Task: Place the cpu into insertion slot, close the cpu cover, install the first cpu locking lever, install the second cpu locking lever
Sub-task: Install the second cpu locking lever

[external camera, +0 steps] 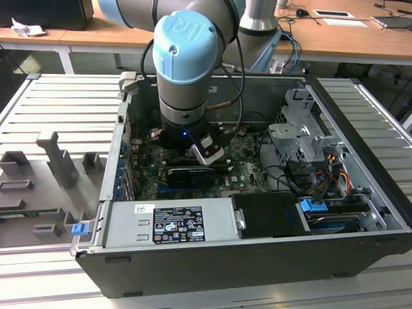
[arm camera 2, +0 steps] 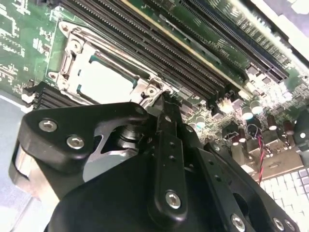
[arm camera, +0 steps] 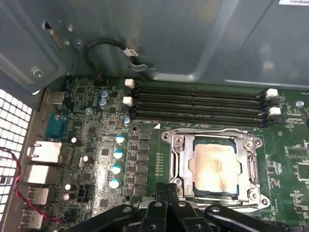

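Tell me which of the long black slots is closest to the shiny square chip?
The long black memory slot lowest of the four stacked rows, right beside the silvery metal cover frame around the pale square chip. The other three rows sit farther off, toward the grey case wall.

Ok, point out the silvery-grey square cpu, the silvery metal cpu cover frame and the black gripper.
silvery-grey square cpu point(arm camera: 214, 166), first wrist view, middle of its top.
silvery metal cpu cover frame point(arm camera: 182, 166), first wrist view, one side bar.
black gripper point(arm camera 2: 161, 104), second wrist view, fingertips.
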Robot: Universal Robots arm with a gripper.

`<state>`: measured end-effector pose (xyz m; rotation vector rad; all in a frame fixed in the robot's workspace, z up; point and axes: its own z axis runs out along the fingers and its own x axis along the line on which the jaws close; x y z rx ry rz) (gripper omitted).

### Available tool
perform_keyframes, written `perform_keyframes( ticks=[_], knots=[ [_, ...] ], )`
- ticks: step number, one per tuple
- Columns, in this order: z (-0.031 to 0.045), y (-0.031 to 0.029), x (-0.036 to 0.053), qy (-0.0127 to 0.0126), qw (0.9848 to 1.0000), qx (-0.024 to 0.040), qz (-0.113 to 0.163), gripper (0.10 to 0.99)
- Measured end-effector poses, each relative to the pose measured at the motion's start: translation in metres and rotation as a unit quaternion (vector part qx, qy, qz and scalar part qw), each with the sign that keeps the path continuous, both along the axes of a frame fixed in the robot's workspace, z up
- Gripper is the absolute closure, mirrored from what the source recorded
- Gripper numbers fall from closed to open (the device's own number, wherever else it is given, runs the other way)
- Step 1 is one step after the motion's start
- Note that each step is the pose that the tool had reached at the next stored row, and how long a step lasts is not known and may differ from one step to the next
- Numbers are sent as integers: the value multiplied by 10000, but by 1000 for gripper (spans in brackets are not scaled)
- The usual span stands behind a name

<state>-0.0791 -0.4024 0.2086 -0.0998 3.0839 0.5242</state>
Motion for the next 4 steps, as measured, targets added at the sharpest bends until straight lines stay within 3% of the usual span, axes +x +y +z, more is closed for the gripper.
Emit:
perform_keyframes(
  ticks=[4],
  knots=[
    [30,1,0,-1,10000,1,0,980]
  ],
)
